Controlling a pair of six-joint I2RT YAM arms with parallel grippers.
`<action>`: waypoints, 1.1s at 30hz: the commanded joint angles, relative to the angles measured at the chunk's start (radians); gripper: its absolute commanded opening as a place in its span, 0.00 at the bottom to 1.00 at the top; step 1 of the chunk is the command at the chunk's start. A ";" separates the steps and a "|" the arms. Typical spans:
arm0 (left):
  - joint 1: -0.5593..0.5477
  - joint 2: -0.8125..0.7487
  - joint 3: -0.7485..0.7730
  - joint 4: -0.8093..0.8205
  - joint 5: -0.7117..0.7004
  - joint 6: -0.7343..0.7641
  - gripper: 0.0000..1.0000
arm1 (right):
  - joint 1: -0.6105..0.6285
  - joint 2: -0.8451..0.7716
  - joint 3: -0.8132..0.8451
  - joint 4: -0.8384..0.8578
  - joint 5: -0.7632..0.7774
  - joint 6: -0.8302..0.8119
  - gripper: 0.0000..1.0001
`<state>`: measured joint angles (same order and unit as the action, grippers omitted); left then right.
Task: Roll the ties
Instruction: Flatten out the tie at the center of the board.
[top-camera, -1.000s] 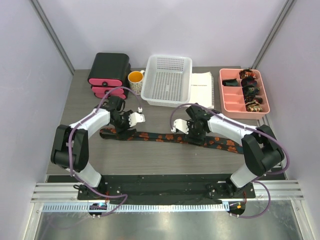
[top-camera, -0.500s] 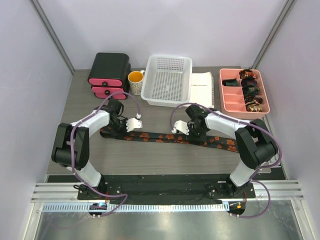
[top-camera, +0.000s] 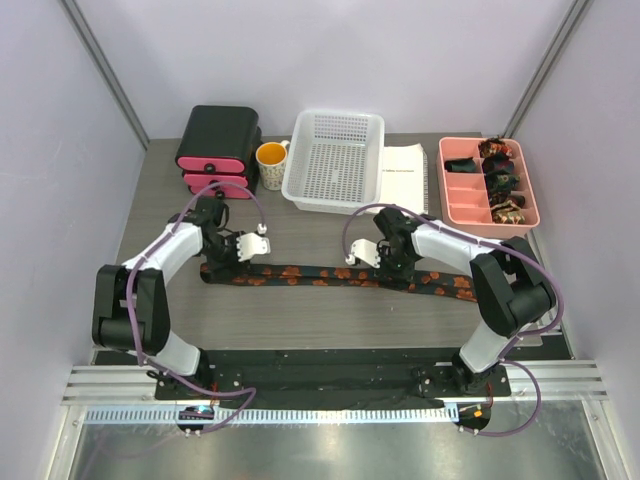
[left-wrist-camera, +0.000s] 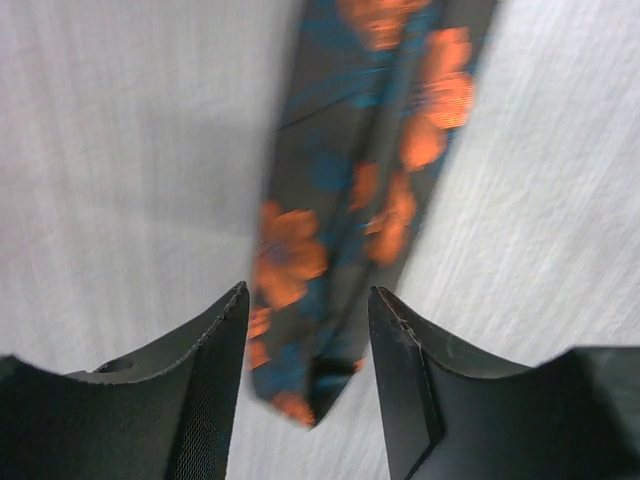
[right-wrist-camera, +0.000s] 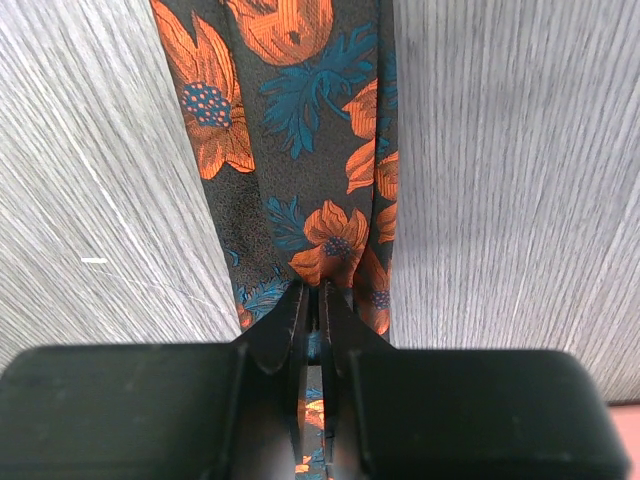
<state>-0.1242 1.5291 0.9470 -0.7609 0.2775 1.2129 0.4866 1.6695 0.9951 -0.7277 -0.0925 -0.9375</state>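
Overhead, a long dark orange-flowered fabric necktie (top-camera: 330, 275) lies stretched across the grey wood-grain bench (top-camera: 300, 320); only the wrist cameras reveal teal leaves (and its pointed tip). The left pincer (left-wrist-camera: 307, 295) straddles that tip, half open; the right pincer (right-wrist-camera: 312, 295), nearly closed, seemingly pinches the cloth.

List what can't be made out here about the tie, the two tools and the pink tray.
- Right wrist view: whether the right tool, shut over the tie, pinches fabric; the tool itself hides the contact.
- Left wrist view: the tie's tip inside the open left tool is blurred.
- Top view: dark items in the pink tray, too small to identify.
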 joint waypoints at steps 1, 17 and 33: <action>0.037 0.052 0.091 -0.052 -0.012 0.023 0.54 | -0.008 0.018 0.016 -0.015 -0.007 0.000 0.10; 0.078 0.123 0.179 -0.107 -0.008 0.056 0.29 | -0.022 -0.001 0.017 -0.019 -0.019 0.006 0.01; 0.089 0.035 -0.002 -0.120 -0.012 0.210 0.29 | -0.057 -0.013 0.016 -0.052 -0.039 -0.023 0.01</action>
<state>-0.0475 1.5394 0.9730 -0.8864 0.2901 1.3560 0.4343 1.6688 1.0016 -0.7490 -0.1253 -0.9417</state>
